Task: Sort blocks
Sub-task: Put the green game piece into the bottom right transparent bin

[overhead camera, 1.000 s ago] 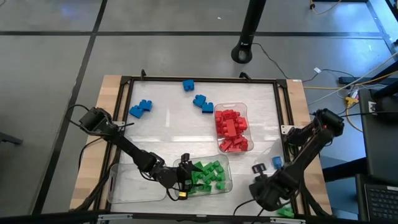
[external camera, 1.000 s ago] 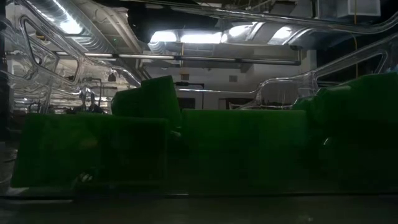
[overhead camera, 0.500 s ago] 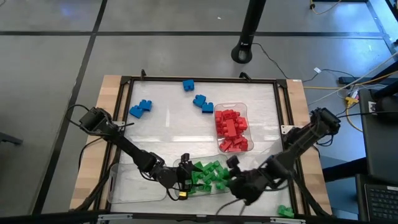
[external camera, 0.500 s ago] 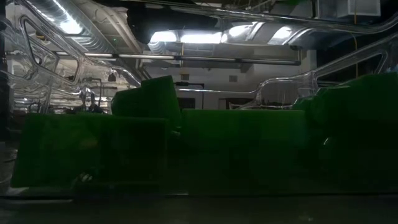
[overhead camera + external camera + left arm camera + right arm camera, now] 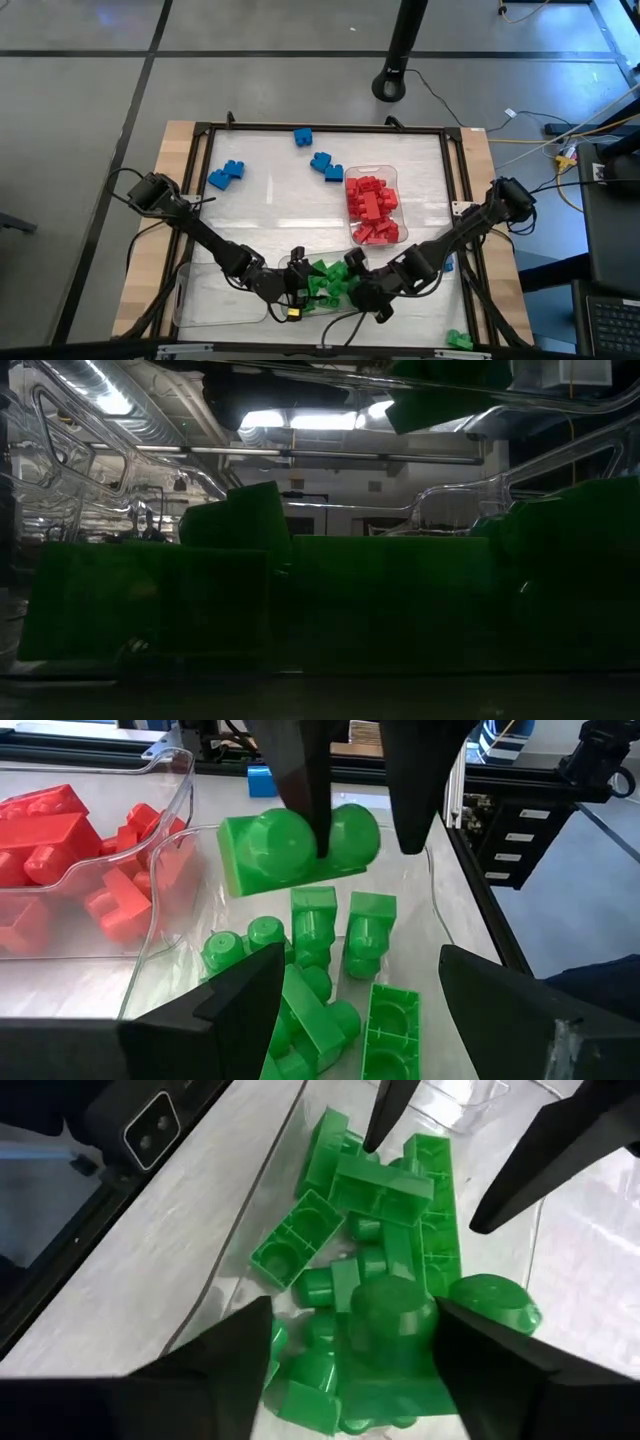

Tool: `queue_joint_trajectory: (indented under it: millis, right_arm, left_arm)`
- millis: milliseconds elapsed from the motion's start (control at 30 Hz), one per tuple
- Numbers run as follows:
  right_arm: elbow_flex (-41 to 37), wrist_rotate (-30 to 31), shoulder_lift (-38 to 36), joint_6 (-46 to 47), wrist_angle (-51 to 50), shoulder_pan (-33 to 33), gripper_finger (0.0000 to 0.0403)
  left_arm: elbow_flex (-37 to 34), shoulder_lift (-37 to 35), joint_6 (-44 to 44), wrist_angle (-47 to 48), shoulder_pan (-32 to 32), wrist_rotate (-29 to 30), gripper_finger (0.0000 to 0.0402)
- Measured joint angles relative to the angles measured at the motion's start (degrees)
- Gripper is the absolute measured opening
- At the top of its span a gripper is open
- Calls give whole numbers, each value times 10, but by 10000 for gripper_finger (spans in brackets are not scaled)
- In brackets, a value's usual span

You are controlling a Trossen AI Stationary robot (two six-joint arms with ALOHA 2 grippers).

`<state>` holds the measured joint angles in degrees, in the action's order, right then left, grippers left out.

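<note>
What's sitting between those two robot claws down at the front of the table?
Loose green blocks in a clear tray, between the left gripper and right gripper. The high view shows it.

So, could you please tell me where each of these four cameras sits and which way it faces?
High view: overhead, straight down on the table, both arms, the red blocks and blue blocks.
Low view: at table height, looking level; green blocks fill it, part of a gripper shows at the top.
Left wrist view: past the left gripper into the green tray, at the right gripper with a green block.
Right wrist view: past the right gripper down on the green pile.
Shared: both wrist views see the green blocks and each other's fingers.
</note>
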<state>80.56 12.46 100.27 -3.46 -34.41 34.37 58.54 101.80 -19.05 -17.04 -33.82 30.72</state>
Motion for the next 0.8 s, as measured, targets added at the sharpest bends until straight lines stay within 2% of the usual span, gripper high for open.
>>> queue_joint_trajectory:
  millis: [133,267,467,533,667,800]
  right_arm:
    - [1,-18,0,1,-6,0,305]
    - [2,-16,0,1,3,1,327]
    - [2,-7,0,-17,1,1,330]
    - [2,-4,0,-26,1,1,330]
    - [2,0,0,-34,1,1,330]
    - [2,1,0,-45,1,1,331]
  left_arm:
    - [0,0,0,0,0,0,255]
    - [0,0,8,-13,0,0,255]
    - [0,0,37,-91,7,0,255]
    - [0,0,41,-105,14,18,255]
    - [0,2,-9,-108,37,82,255]
    - [0,4,-32,-107,58,85,255]
